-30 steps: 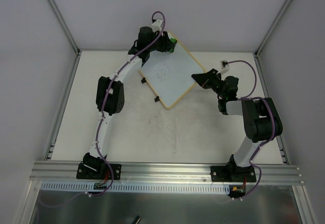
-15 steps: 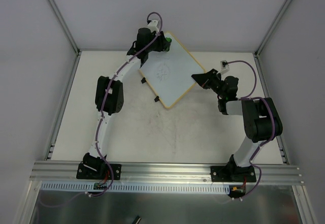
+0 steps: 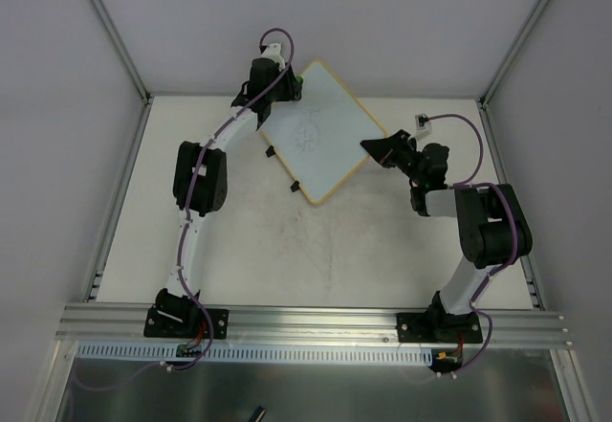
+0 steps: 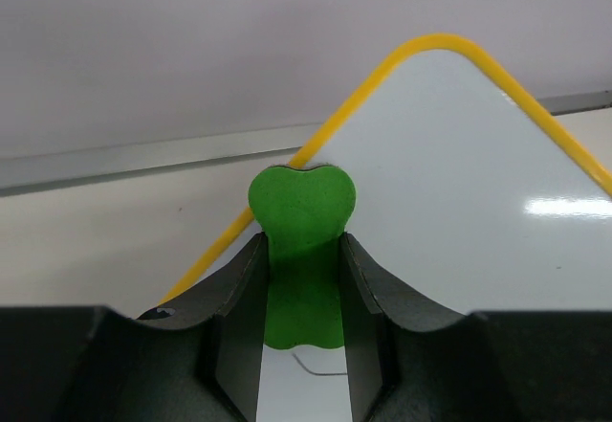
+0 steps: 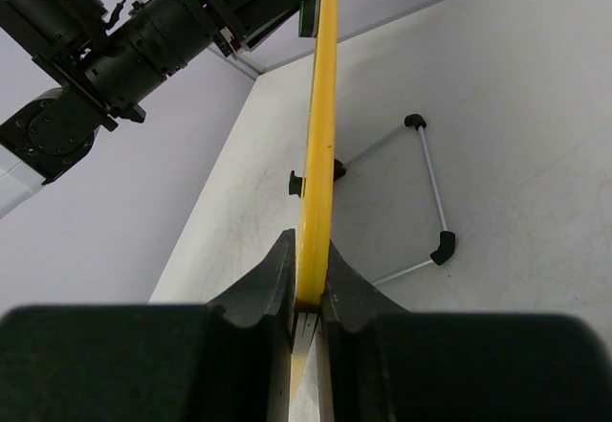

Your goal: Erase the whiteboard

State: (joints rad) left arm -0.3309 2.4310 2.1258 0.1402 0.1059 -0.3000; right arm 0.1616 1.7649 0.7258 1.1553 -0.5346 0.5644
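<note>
Left hand (image 4: 302,250) pinching green bone-shaped eraser (image 4: 302,202) at whiteboard (image 4: 459,202), near yellow-rimmed corner. Right hand (image 5: 308,250) clamped on board's edge. Dark doodle (image 3: 306,135) mid-board.

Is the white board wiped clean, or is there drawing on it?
Not clean: a faint dark doodle marks the middle of the whiteboard in the overhead view.

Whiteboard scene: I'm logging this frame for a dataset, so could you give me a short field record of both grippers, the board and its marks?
left gripper: shut on the green eraser, at the board's far-left rim
right gripper: shut on the rim of the whiteboard
doodle: faint, near the board's middle, not yet erased
eraser touching the board: cannot tell
</note>
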